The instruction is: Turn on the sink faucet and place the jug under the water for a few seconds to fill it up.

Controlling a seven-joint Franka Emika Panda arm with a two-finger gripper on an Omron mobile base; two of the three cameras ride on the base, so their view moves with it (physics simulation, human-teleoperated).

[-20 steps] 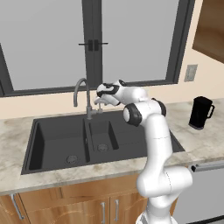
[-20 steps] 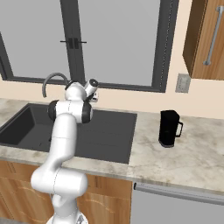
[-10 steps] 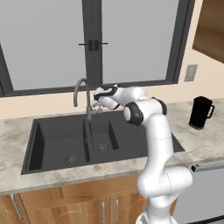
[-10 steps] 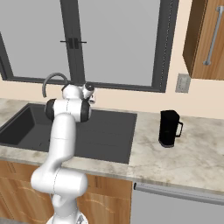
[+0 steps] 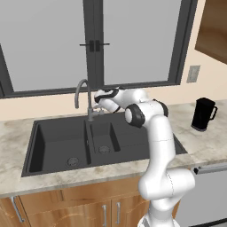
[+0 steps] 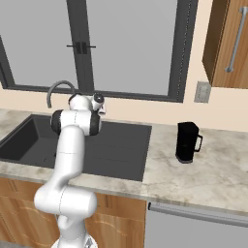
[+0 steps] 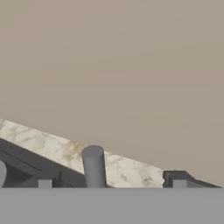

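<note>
The sink faucet [image 5: 82, 91] is a thin grey gooseneck rising at the back of the dark double sink [image 5: 53, 153]. No water comes from its spout. My gripper [image 5: 99, 105] reaches in from the right, right at the faucet's base. In the hand view the gripper [image 7: 110, 181] is open, with a short grey lever [image 7: 93, 166] standing between the spread fingertips [image 7: 177, 178], nearer the left one. The black jug [image 5: 203, 114] stands upright on the counter far to the right, also visible from the right base as the jug [image 6: 188, 142], well away from the sink [image 6: 121, 145].
A marble counter [image 5: 201, 142] surrounds the sink, and a beige wall with a dark-framed window [image 5: 93, 44] stands close behind the faucet. A wall outlet [image 5: 193, 74] and a wooden cabinet [image 6: 227, 43] are above the jug's side.
The hand has dipped slightly down and left toward the faucet's base. The jug and the base have stayed put.
</note>
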